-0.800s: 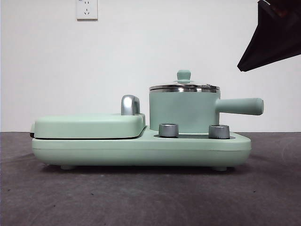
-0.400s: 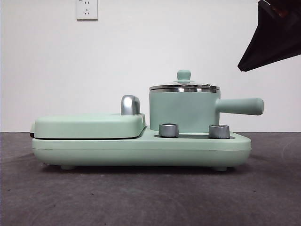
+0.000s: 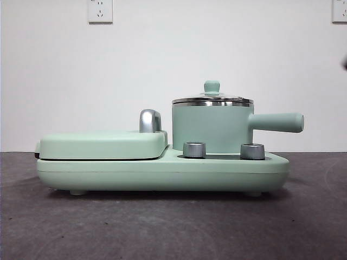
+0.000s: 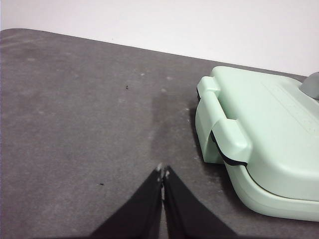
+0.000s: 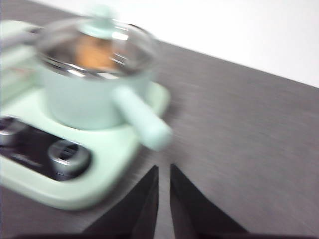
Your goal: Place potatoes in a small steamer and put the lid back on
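You see that the big black arm which filled the top right corner of the front view half a second ago is gone; only a small dark blur stays at the right edge, and a second wall socket [image 3: 339, 11] now shows there.

Your right gripper [image 5: 163, 168] hangs empty above the dark grey matte table [image 5: 239, 129], its two black jaws almost together with only a thin slit between them. Just ahead of it and a little to one side points the straight handle of the one small mint-green cylindrical steamer pot [image 3: 211, 129] with its steel rim. The pot stands on the smooth mint-green cooker base [image 3: 162, 172], behind two round steel knobs [image 3: 194, 150]. The one round clear glass lid [image 3: 212, 99] with its mint knob sits on the pot. Through the glass the right wrist view, which is blurred, shows one orange-brown potato [image 5: 94, 52] inside.

Your left gripper [image 4: 163, 173] has its jaws pressed together, holding nothing, over the bare table. Ahead of it, to the side, lies the flat mint-green griddle cover [image 4: 259, 124] with one chrome handle [image 3: 150, 120].
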Robot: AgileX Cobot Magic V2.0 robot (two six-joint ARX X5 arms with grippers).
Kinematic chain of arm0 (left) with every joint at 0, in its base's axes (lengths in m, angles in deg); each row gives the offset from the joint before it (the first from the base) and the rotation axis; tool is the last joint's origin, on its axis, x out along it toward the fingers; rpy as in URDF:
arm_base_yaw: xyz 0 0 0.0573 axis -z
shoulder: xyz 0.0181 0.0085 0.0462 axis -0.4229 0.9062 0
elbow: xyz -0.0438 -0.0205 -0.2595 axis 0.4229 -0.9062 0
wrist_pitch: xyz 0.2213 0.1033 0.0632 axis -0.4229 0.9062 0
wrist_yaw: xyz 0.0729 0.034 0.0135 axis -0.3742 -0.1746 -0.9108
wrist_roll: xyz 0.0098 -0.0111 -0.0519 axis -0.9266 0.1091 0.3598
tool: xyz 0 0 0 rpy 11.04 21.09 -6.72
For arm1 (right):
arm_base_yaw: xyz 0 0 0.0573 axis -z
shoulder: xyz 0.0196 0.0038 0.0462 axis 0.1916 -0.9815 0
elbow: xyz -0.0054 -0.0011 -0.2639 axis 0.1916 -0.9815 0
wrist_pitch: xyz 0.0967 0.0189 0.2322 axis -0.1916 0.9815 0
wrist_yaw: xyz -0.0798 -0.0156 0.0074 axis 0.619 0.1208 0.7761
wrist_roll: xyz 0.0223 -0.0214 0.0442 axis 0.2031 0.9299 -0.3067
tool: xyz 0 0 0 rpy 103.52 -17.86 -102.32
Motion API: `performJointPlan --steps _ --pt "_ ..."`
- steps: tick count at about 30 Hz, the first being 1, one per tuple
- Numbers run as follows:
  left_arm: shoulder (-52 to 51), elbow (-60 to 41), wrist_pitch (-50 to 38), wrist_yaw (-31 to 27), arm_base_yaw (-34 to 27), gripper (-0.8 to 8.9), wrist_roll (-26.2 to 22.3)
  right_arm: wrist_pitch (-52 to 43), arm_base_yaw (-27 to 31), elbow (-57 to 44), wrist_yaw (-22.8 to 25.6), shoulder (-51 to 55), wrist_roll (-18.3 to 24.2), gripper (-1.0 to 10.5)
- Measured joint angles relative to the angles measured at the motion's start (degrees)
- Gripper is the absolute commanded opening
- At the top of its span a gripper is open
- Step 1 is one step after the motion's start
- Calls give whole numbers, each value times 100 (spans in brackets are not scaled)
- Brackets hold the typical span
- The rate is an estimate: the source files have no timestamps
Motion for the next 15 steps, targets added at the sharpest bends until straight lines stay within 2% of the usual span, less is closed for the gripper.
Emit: performJointPlan --steps 5,9,11,15 --pt "0 0 0 0 0 6 0 -96 535 -1110 63 1488 -90 35" --pt "0 0 0 0 0 6 2 -109 866 -1683 35 2122 -297 35" --pt "0 0 2 0 0 6 2 203 990 -1705 22 2376 -391 35" --pt "0 0 -4 0 0 6 2 63 1047 -1705 -26 2450 -520 35"
